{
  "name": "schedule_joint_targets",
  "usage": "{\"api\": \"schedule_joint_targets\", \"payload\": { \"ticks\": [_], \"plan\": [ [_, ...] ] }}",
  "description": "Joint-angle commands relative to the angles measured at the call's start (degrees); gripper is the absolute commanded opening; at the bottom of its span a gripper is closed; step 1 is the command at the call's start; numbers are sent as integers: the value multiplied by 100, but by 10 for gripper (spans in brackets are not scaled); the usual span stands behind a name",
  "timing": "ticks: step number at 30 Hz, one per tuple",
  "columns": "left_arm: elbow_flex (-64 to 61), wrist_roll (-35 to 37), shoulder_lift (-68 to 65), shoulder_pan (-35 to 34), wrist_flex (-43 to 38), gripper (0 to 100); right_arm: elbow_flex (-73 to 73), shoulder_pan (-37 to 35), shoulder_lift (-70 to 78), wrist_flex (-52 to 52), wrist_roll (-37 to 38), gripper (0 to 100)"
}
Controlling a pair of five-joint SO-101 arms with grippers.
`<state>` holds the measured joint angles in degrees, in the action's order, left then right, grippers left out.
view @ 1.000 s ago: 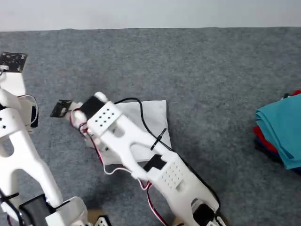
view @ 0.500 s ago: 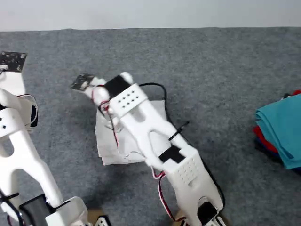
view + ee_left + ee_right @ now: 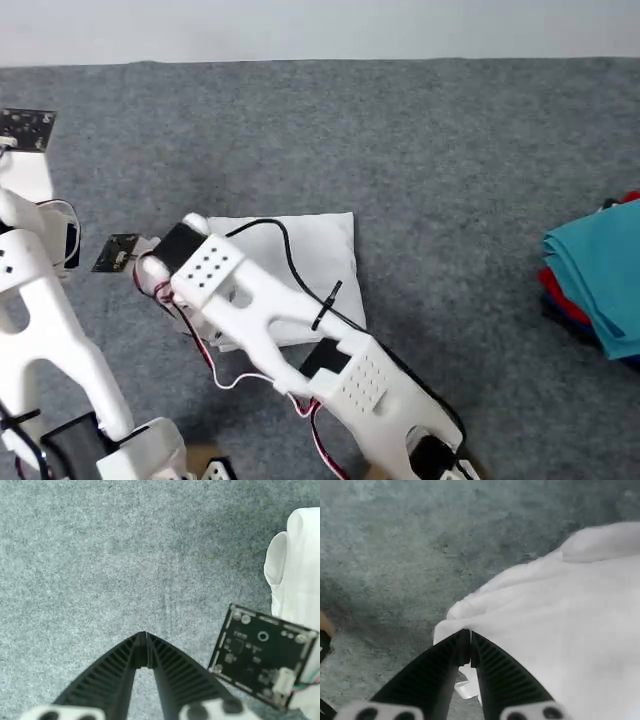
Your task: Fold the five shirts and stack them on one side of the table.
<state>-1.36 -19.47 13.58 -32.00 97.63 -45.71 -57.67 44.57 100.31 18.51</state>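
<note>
white shirt (image 3: 322, 250) folded roughly square, right tool (image 3: 469, 639) closed at its edge

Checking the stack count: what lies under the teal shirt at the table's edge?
Under the teal shirt, a red layer and a dark blue layer peek out. The teal covers the rest, so their number cannot be told.

The right arm (image 3: 250, 295) hides the white shirt (image 3: 325, 240) near left; the picture's right edge crops the folded stack (image 3: 600, 270).
</note>
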Motion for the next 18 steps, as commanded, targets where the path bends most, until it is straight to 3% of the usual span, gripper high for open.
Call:
{"api": "schedule_joint_targets", "payload": {
  "ticks": [1,12,18],
  "plan": [
    [13,18,211,0,-88,3,-53,66,-233,224,-62,10],
    [13,26,193,0,-88,3,229,277,-224,207,-26,10],
    [13,9,229,0,-62,3,167,585,-1112,224,-105,10]
  ]
}}
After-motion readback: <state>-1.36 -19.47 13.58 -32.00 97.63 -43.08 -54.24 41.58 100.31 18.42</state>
